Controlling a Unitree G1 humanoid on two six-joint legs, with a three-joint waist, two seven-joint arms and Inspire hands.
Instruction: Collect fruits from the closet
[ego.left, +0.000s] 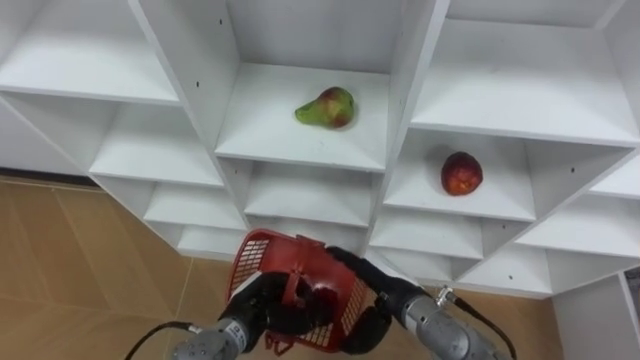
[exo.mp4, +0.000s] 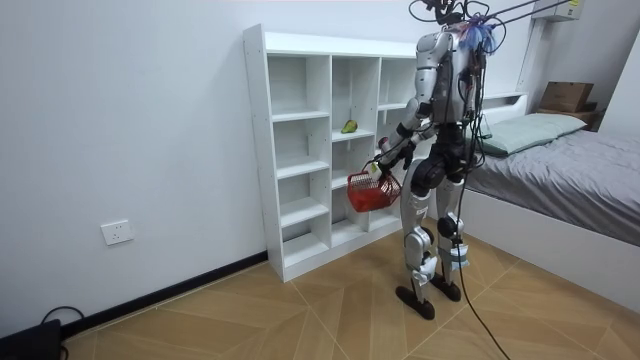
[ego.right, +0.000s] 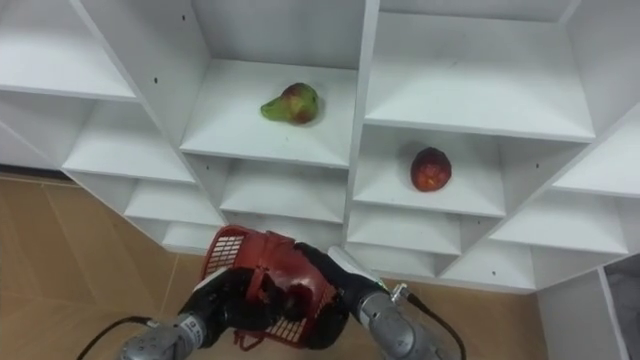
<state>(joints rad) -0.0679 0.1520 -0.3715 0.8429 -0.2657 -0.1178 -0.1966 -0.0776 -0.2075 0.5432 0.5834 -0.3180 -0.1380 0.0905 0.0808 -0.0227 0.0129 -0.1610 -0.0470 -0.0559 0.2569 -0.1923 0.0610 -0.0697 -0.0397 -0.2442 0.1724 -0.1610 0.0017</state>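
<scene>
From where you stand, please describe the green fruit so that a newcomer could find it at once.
Face the white closet of open compartments. In its middle column one shelf carries a pear. It is green with a red blush and tapered, whereas the round red fruit lies one compartment lower in the column to its right.

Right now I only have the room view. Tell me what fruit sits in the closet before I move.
Observer: A pear lies on one shelf; a red fruit sits in the next column to the right, on a lower shelf.
Operator: Report the hands.
Observer: Left hand grips the basket; right hand is open.
Operator: Say whether either fruit is touched.
Observer: Neither; both hands are below the fruits, apart from them.
</scene>
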